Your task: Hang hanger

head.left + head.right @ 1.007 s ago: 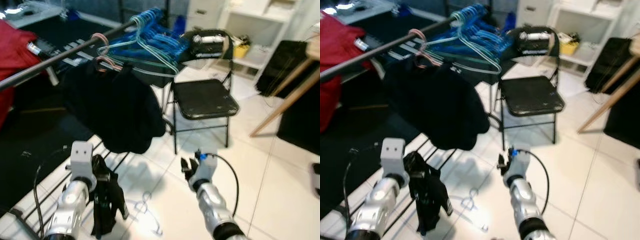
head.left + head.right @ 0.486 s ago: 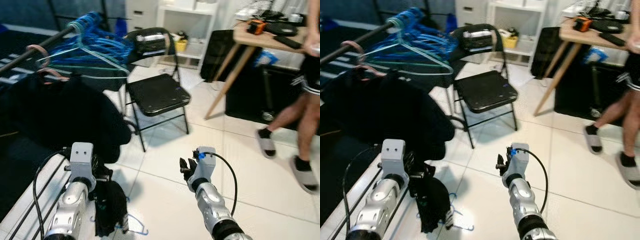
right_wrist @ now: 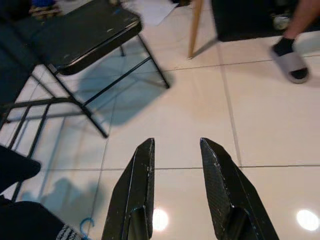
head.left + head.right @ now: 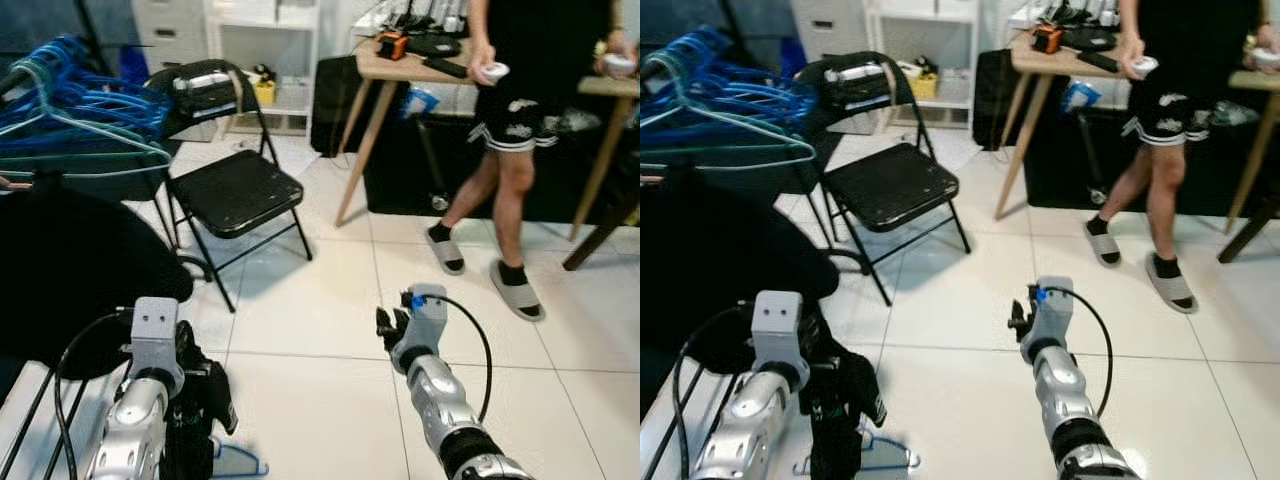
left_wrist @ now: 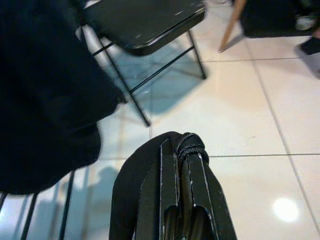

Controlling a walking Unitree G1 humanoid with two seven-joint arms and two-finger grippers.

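Left eye view, white tiled floor [image 4: 330, 290] (glossy), folding chair [image 4: 235, 190]

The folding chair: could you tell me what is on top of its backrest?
A dark bag-like bundle with a silvery patch sits on the folding chair backrest; what it holds is hidden.

White tiled floor [image 4: 330, 340], black folding chair [image 4: 232, 190], wooden table [image 4: 420, 60]

It was a lived-in home room: white tiled floor [image 4: 330, 300], a black folding chair [image 4: 232, 190], with blue hangers [image 4: 70, 100] beside it and white shelving [image 4: 262, 50] behind.
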